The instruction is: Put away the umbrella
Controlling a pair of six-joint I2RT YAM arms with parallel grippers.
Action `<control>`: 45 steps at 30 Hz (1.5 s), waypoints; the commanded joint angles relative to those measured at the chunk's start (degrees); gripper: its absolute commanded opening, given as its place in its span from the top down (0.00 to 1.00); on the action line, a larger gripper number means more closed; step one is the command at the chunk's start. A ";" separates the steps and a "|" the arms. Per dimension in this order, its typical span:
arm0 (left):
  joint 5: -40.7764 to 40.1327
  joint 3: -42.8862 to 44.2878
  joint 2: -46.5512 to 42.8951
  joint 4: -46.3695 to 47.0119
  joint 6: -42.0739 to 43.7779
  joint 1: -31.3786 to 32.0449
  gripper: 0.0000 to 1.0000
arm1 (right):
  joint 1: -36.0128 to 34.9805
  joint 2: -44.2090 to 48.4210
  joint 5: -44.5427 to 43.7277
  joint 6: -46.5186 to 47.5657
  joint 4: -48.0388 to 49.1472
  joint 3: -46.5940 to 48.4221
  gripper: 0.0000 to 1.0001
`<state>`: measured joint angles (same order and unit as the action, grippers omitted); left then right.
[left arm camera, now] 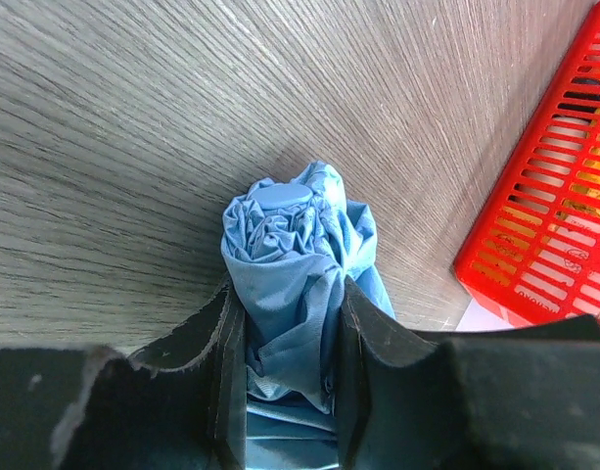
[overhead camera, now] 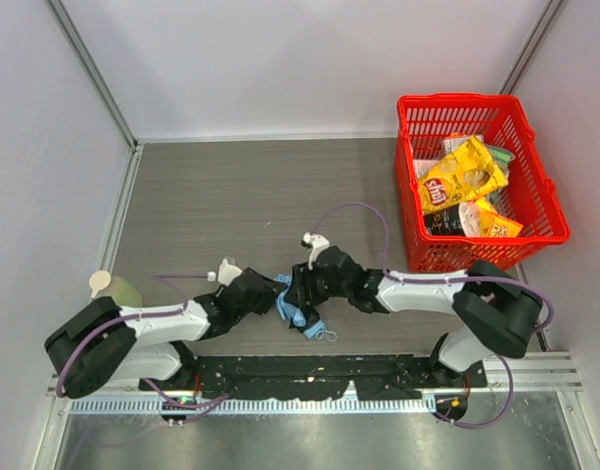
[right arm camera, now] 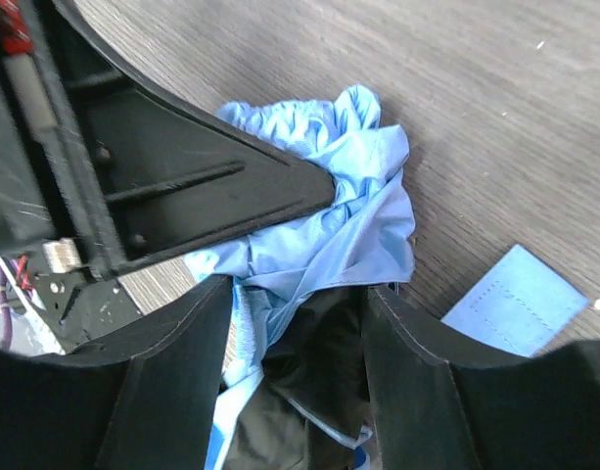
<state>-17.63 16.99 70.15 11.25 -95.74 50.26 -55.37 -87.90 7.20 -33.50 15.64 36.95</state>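
- Grey wood-grain table (overhead camera: pixel 231 196), walled in white on three sides; a red basket (overhead camera: pixel 473 102) holding snack packets (overhead camera: pixel 461 176) stands at the far right.
- The umbrella (overhead camera: pixel 301 309), a crumpled sky-blue bundle, lies on the table near the front edge, between the two arms.
- Left gripper (left arm camera: pixel 285 323): jaws pressed against both sides of the bundle, gripping it just behind its rounded blue cap.
- Right gripper (right arm camera: pixel 292 313): jaws partly apart, straddling loose fabric without visibly pinching it.
- Risk: loose folds may spill from the single grip or snag on the right fingers, since the canopy looks unfastened.
- Room: bare table lies far and left; the basket wall on the right and the mounting rail (overhead camera: pixel 309 367) at the near edge bound motion.
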 commanded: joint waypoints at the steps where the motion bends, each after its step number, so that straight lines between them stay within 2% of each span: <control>1: -3.11 -1.88 1.83 -8.69 3.99 0.36 1.00 | 1.14 6.77 -6.05 -2.01 -7.53 5.50 0.40; 6: -3.47 -1.53 1.04 -10.01 3.81 0.36 1.00 | 3.87 12.47 -9.48 -5.69 -12.21 3.67 0.38; 9: -3.47 -1.61 0.52 -10.72 3.81 0.36 1.00 | 6.94 17.74 -12.37 -10.87 -12.39 -1.33 0.39; 12: -3.47 -1.26 0.16 -11.07 3.64 0.36 1.00 | 9.92 19.43 -10.90 -14.92 -10.02 -6.61 0.39; 16: -3.47 -1.00 0.51 -11.07 3.28 0.45 1.00 | 10.99 17.50 -5.90 -16.78 -4.40 -10.39 0.42; 21: -2.85 -1.70 0.34 -10.72 3.20 0.45 1.00 | 11.34 12.15 -4.39 -16.34 1.49 -12.60 0.51; 34: -2.76 -1.53 0.69 -10.46 2.76 0.36 1.00 | 11.34 0.28 0.36 -16.07 19.42 -16.56 0.59; 37: -2.85 -1.53 0.25 -10.89 2.67 0.45 1.00 | 11.25 0.18 -0.34 -15.46 19.78 -16.47 0.67; 43: -3.03 -1.44 0.34 -11.07 2.49 0.45 1.00 | 10.64 1.32 -3.23 -10.99 15.92 -15.15 0.99; 45: -3.03 -1.61 0.08 -11.07 2.32 0.36 1.00 | 10.37 4.38 -5.34 -9.31 13.56 -15.24 0.99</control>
<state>-18.02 17.10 69.47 10.07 -95.81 50.52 -44.29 -87.05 5.54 -47.05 32.60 21.17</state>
